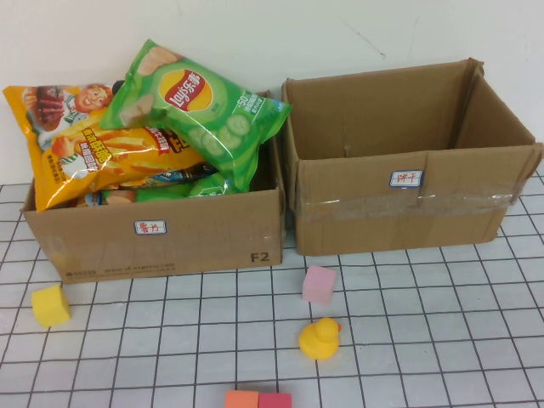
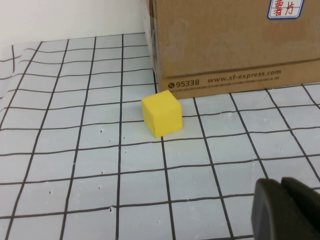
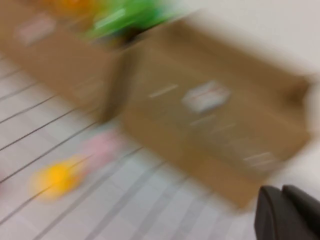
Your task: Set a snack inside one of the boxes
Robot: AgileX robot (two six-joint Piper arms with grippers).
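Two grippers are clenched empty: left gripper (image 2: 282,210) raised in front of the left box (image 1: 170,234); right gripper (image 3: 285,212) probably further from the chips bag (image 1: 200,106).

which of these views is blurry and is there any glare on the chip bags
The right wrist view is smeared by motion: both boxes, the pink block and the yellow duck are soft streaks, with the shut right pincer at its corner. The left wrist view is sharp on the yellow cube, its shut left pincer dark. The high view is clear, with sheen on the green chip bag.
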